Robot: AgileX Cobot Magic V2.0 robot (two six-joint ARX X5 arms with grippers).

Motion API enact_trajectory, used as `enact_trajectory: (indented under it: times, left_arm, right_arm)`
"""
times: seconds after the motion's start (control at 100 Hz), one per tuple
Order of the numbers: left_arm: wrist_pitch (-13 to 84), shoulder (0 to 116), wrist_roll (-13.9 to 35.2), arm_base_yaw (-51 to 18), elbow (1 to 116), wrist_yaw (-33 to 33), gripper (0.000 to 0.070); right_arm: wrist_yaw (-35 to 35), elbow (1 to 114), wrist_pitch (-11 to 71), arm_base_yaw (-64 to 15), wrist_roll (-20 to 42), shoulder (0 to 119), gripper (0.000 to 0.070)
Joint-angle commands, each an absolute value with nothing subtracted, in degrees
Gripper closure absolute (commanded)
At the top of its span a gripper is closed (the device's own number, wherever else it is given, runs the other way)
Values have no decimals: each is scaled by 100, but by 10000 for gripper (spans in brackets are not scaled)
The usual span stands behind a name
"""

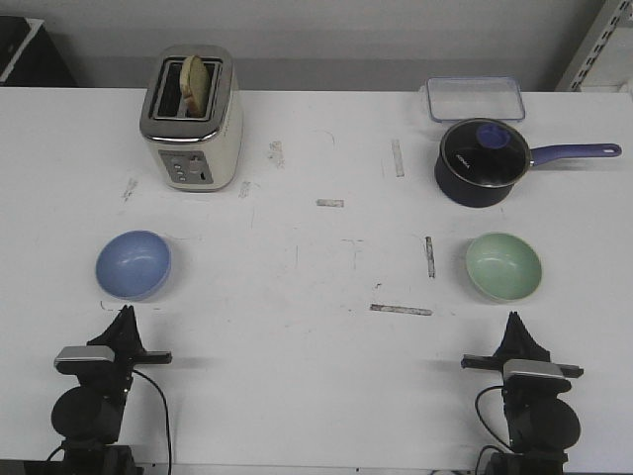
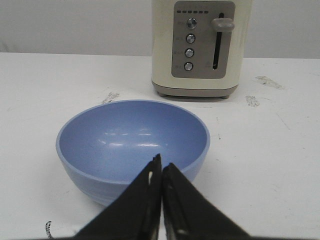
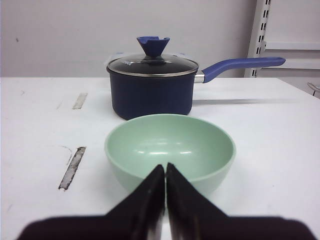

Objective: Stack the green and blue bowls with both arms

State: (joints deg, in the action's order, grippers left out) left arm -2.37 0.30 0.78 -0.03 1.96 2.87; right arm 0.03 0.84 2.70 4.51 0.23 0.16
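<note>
The blue bowl (image 1: 133, 264) sits upright on the counter (image 1: 316, 327) at the left, and the green bowl (image 1: 504, 265) sits upright at the right, well apart from each other with bare counter between them. Neither is nested in the other, so by my reading the stacking has not begun

Each bowl lies just ahead of the arm on its own side, which is likely why both arms are called for: each can reach its near bowl without crossing over. The left tool (image 1: 125, 315) rests low at the near edge, pointed at the blue bowl; in the left wrist view its fingers meet tip to tip, pinched together with nothing between them (image 2: 161, 172), just short of the bowl's near rim. The right tool (image 1: 515, 322) is the mirror of it, aimed at the green bowl, its fingers likewise pressed together and empty (image 3: 165, 172)

A toaster (image 1: 193, 119) stands behind the blue bowl and a saucepan (image 1: 481, 163) behind the green one, with a clear box (image 1: 475, 99) further back; all are clear of the middle ground where the bowls would most easily be brought together

Either tool would need to spread before it could take a rim. The walls look smooth and curved, so a grip over the rim edge seems safer than one on the outside
</note>
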Motion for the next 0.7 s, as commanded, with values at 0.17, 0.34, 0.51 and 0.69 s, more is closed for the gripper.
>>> enact_trajectory:
  times: [0.17, 0.34, 0.51, 0.69]
  left_arm:
    - [-307, 19, 69, -1, 78, 285, 698]
    - [-307, 19, 69, -1, 78, 285, 699]
    - [-307, 19, 69, -1, 78, 285, 699]
    - [-305, 19, 71, -1, 78, 285, 699]
  right_arm:
    - [3, 73, 189, 454, 14, 5, 700]
    - [-1, 73, 86, 451, 19, 5, 700]
    - [25, 73, -32, 451, 128, 5, 700]
    - [45, 425, -502, 458, 215, 8, 700]
